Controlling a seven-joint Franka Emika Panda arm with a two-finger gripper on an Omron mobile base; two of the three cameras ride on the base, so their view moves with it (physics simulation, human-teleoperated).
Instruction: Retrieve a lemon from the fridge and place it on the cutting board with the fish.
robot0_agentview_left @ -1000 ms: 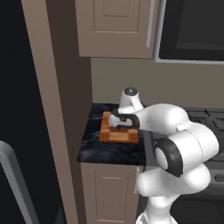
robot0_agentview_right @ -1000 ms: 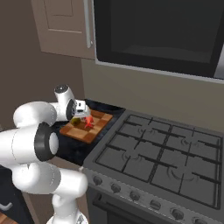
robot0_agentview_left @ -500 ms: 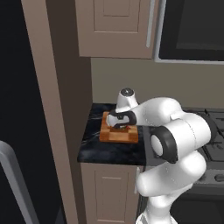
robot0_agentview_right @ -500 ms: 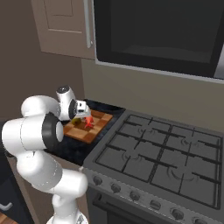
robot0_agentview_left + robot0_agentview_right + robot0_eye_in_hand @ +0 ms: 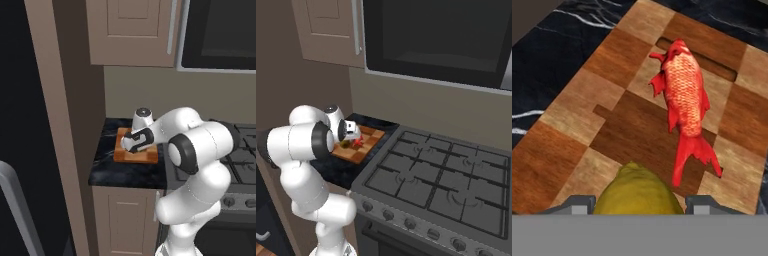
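Observation:
My gripper (image 5: 638, 202) is shut on the lemon (image 5: 637, 192), a yellow ball held between the two fingertips (image 5: 574, 204). It hangs just above the near part of the checkered wooden cutting board (image 5: 572, 120). The red-and-white fish (image 5: 684, 100) lies on the board a little beyond the lemon and to its right. In the left base view the hand (image 5: 136, 141) hovers over the cutting board (image 5: 131, 156) on the dark counter. The right base view shows the gripper (image 5: 350, 136) above the board (image 5: 363, 150), with the fish (image 5: 359, 142) beside it. The fridge (image 5: 25, 110) is the black mass on the left.
The board rests on a small black marble counter (image 5: 107, 167) between a tall beige panel (image 5: 65, 125) and the gas stove (image 5: 441, 175). Upper cabinets (image 5: 132, 30) and a microwave (image 5: 436, 35) hang overhead. A grey fridge handle (image 5: 15, 200) juts in at the lower left.
The arm's elbow has swung in closer to the board and the hand has dipped slightly over it. The lemon stays in the grip.

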